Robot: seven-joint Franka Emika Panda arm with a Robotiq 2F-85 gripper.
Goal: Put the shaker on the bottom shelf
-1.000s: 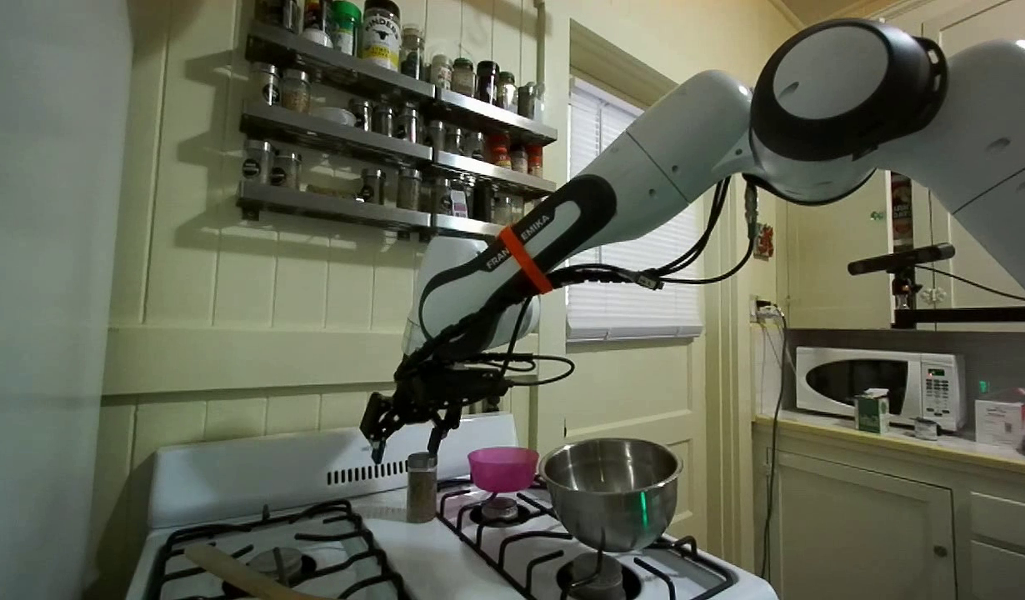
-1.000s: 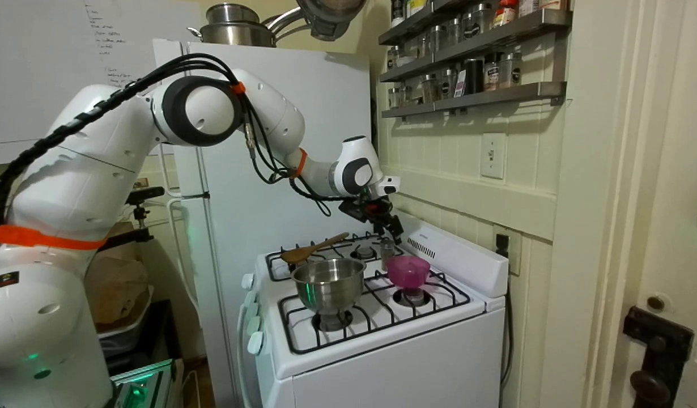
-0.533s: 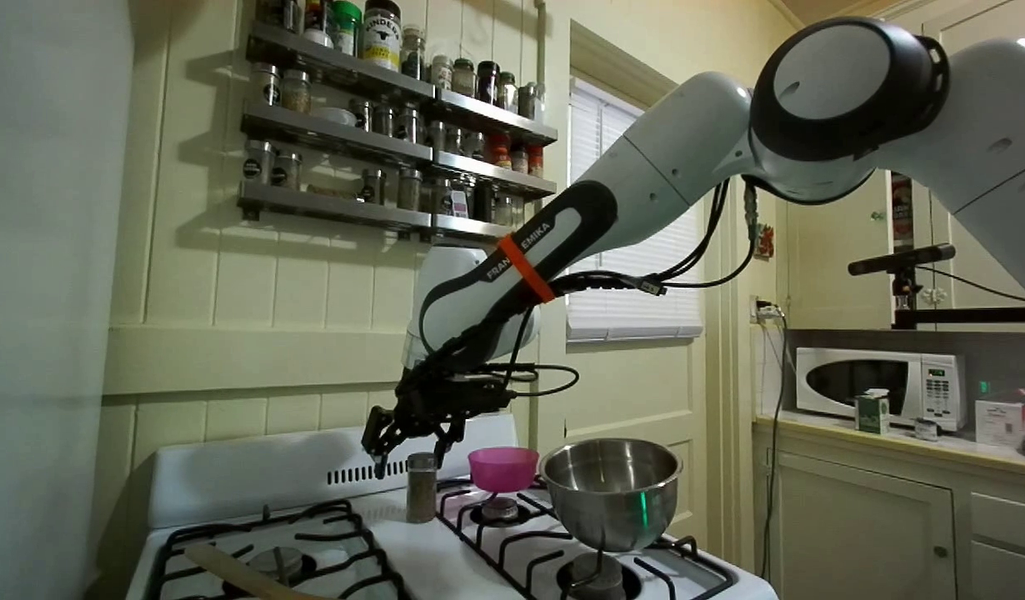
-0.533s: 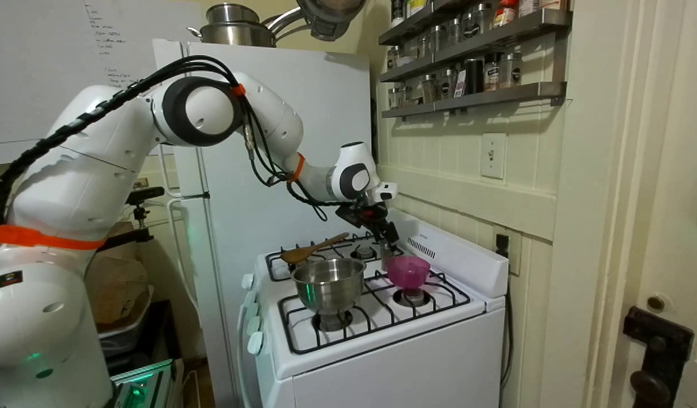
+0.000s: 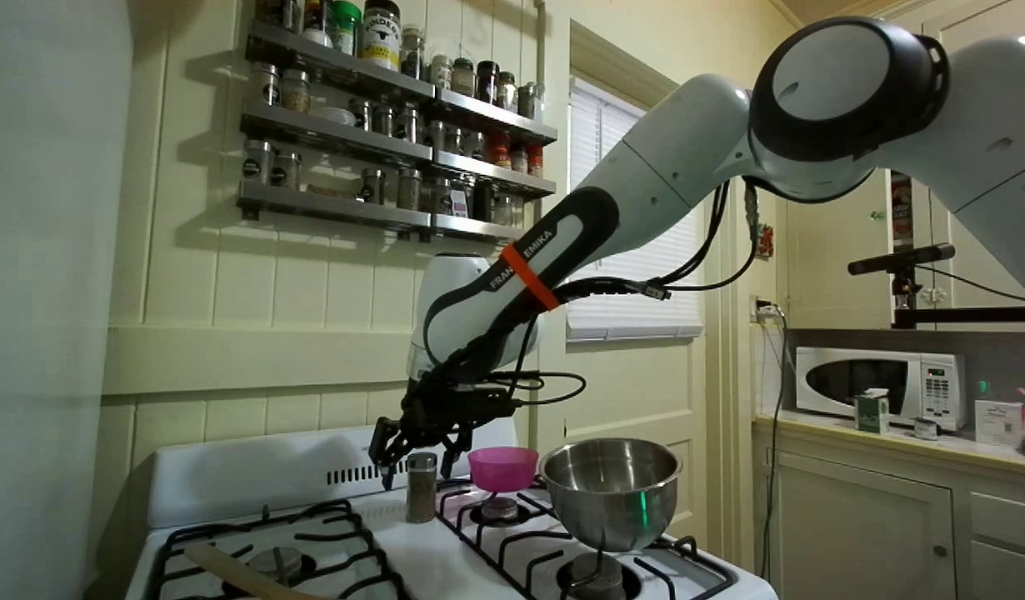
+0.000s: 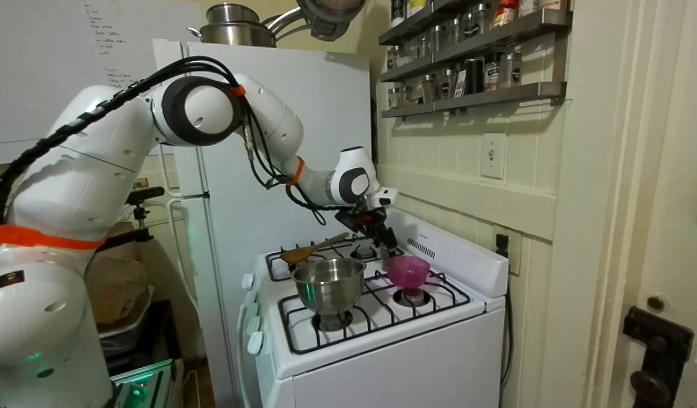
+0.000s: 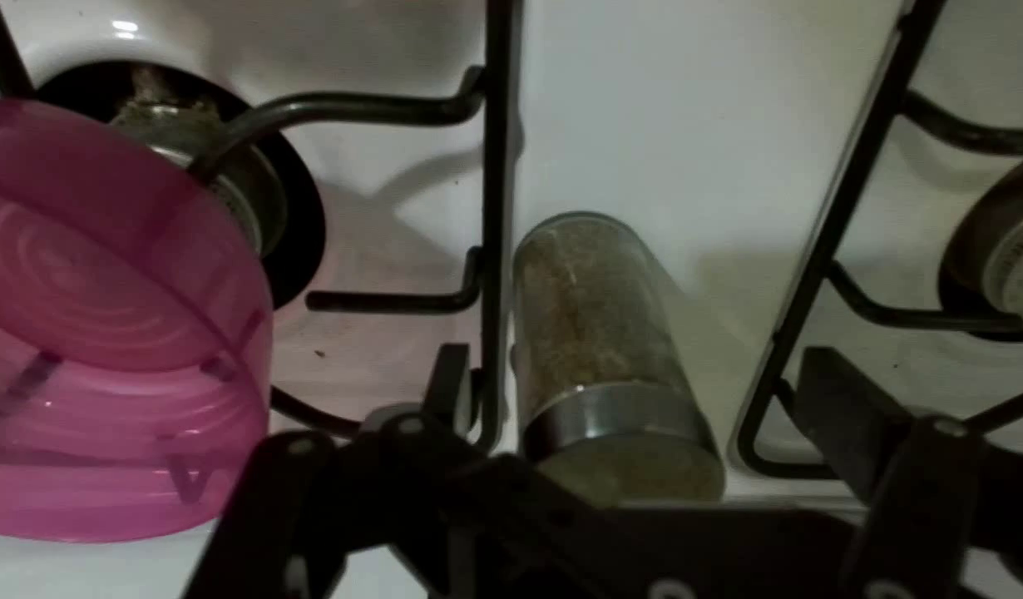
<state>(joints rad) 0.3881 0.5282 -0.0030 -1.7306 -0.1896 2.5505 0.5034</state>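
Note:
The shaker is a clear jar of brown spice with a grey metal cap. It stands upright on the white strip between the grates in an exterior view (image 5: 422, 493); in an exterior view (image 6: 385, 262) the gripper and pink bowl partly hide it. In the wrist view the shaker (image 7: 599, 333) lies between the spread fingers, nearer the left one, touching neither that I can see. My gripper (image 5: 418, 475) is open around the shaker's cap height; its fingers also show in the wrist view (image 7: 636, 391). The bottom shelf (image 5: 337, 208) holds several jars and also shows in an exterior view (image 6: 496, 97).
A pink bowl (image 5: 502, 469) stands on the burner beside the shaker. A steel pot (image 5: 610, 496) stands on the front burner. A wooden spoon (image 6: 311, 250) lies across the far grate. The stove's back panel (image 6: 450, 249) rises behind the shaker. Two upper shelves hang above the bottom shelf.
My gripper has moved down, from above the shaker to around its cap, staying open. The shaker, bowl and pot have not moved.

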